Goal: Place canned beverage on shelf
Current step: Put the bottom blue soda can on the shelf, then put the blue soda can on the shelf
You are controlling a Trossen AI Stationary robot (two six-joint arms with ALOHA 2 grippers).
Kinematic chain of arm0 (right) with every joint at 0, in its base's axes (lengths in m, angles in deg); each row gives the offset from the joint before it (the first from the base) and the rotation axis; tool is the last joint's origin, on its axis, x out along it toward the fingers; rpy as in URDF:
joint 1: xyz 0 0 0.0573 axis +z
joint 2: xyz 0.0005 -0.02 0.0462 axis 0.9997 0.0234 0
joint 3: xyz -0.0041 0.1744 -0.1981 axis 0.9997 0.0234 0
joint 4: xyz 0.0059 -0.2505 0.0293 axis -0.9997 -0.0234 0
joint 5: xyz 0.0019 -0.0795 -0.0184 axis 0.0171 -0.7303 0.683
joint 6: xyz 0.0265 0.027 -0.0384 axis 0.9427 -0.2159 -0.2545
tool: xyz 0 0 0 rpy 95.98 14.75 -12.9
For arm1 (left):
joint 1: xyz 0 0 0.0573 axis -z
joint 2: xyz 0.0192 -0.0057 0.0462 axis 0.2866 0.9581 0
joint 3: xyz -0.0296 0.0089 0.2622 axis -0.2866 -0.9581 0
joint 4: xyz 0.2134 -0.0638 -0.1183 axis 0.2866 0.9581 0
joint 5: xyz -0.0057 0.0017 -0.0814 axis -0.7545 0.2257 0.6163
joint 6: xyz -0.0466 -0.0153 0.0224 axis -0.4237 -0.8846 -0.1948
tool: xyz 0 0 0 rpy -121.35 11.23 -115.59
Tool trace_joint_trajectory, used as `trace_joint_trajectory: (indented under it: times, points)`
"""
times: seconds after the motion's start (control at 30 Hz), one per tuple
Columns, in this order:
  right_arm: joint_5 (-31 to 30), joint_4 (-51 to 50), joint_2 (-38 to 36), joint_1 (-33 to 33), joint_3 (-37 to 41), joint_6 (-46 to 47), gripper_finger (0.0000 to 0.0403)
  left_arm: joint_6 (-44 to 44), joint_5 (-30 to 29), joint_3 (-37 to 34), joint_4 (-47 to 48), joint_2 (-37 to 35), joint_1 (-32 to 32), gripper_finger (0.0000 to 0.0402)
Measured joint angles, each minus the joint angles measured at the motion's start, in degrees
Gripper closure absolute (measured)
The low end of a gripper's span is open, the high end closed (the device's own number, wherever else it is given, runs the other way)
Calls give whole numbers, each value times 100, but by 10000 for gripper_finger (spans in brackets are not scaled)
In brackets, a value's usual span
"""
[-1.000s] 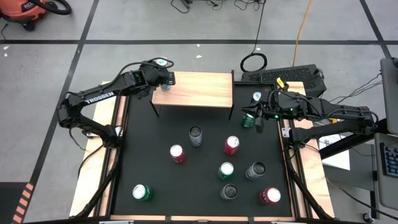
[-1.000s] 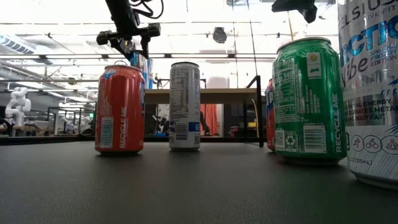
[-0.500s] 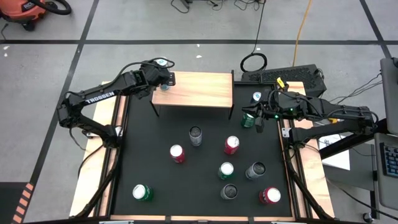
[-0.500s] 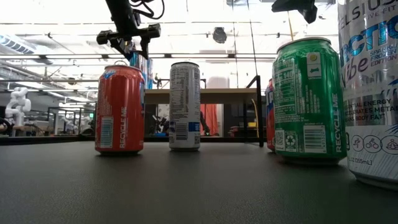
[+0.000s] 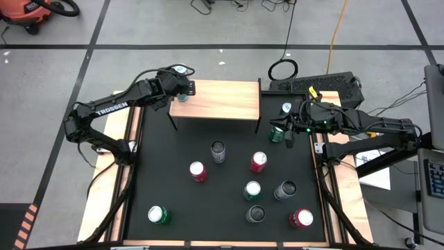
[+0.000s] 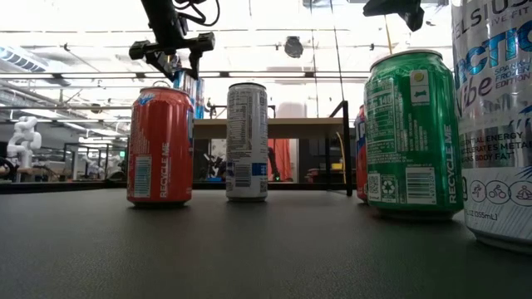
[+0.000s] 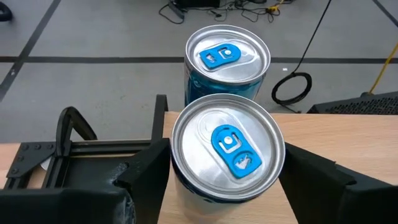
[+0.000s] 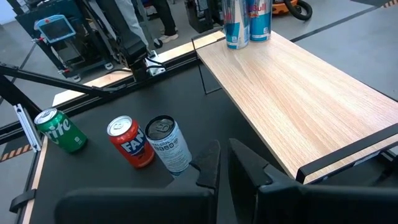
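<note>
Canned beverage (image 7: 227,149) stands upright on the shelf (image 5: 222,99), left hand (image 7: 224,180) fingers apart beside it.

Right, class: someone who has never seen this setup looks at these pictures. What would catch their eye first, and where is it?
Probably the light-wood shelf at the table's far edge, with two blue-tabbed cans at its left end and the left gripper straddling the nearer one. Next, the loose cans scattered upright over the black tabletop in front of it. The right gripper hangs by the shelf's right end, shut.
</note>
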Motion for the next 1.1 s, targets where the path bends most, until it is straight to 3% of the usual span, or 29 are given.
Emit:
trace_joint_trajectory:
  times: [0.7,1.1]
  points:
    - [-7,-2,0,0,0,17,390,38,18,356,235,-286,16,113]
    - [7,-2,0,0,0,56,390,665,152,775,341,-1135,17,113]
